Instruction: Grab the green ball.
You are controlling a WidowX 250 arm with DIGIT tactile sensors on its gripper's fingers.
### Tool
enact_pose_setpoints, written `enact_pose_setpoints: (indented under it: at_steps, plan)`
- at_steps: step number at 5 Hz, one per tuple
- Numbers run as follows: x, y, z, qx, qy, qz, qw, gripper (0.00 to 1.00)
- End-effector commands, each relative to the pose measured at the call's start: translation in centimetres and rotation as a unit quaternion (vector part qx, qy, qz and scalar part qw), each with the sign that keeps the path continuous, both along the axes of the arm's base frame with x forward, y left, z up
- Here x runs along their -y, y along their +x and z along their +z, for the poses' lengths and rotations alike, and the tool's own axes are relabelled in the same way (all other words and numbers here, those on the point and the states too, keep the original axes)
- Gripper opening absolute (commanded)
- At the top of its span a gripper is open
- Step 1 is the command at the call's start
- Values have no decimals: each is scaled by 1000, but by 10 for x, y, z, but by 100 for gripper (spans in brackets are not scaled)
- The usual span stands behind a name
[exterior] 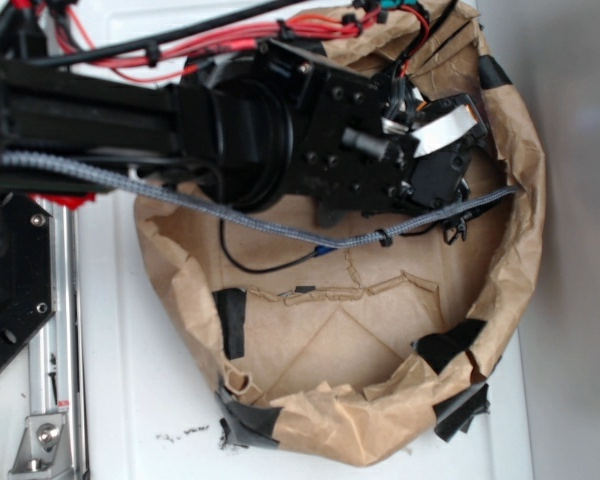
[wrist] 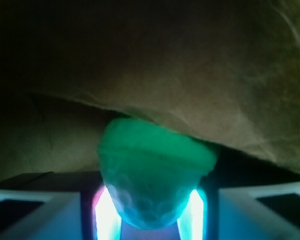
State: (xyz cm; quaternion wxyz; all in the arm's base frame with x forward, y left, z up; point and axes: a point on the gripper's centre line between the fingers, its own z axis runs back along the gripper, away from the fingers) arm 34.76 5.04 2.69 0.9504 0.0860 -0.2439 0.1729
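Observation:
In the wrist view the green ball (wrist: 155, 165), with its dimpled surface, sits between my two glowing fingers (wrist: 107, 215). It is pinched narrower where they press on it. My gripper (wrist: 152, 217) is shut on the ball. The ball's top presses up against a fold of brown paper (wrist: 200, 75). In the exterior view the gripper (exterior: 458, 165) is at the upper right inside the paper-lined basin, close to its wall. The arm hides the ball there.
The brown paper basin (exterior: 520, 230) is patched with black tape (exterior: 230, 320) and has a raised crumpled rim. It rests on a white surface (exterior: 130, 400). A grey braided cable (exterior: 280, 225) and a thin black wire (exterior: 250, 265) hang across the basin. A metal rail (exterior: 45, 400) runs along the left.

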Motion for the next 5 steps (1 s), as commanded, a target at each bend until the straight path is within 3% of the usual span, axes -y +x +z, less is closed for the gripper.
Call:
enact_pose_setpoints:
  at_steps: [1, 2, 3, 4, 5]
  plan:
    - [21, 5, 42, 29, -15, -54, 998, 0]
    - [56, -19, 80, 61, -18, -106, 992, 0]
    - [81, -51, 120, 63, -39, -145, 987, 0]
    - [102, -71, 158, 8, -48, -169, 984, 0]
    - [114, -74, 172, -88, -50, -185, 978, 0]
